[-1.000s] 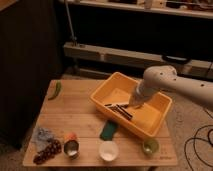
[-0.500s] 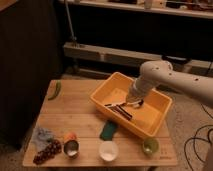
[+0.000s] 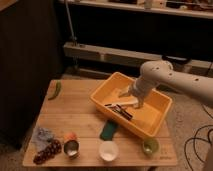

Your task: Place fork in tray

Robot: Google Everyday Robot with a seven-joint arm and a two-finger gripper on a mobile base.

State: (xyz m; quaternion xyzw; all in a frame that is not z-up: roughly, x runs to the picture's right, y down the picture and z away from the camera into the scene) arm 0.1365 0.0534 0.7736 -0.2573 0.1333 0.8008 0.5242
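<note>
The yellow-orange tray [image 3: 155, 116] stands on the right half of the wooden table [image 3: 75, 112]. My gripper [image 3: 134, 99] hangs from the white arm [image 3: 159, 74] and reaches down inside the tray, near its middle. Dark-handled utensils [image 3: 119, 109] lie on the tray floor just left of the gripper. I cannot make out the silver fork; it may be hidden at the gripper.
A green sponge [image 3: 107, 131] leans at the tray's front left corner. A white cup [image 3: 108, 150], a green cup [image 3: 149, 146], a metal can [image 3: 71, 148], grapes [image 3: 46, 151], a grey-blue cloth [image 3: 42, 135] and a green vegetable [image 3: 56, 90] sit on the table.
The arm and gripper have shifted slightly up and to the left over the tray. The things on the table have not moved.
</note>
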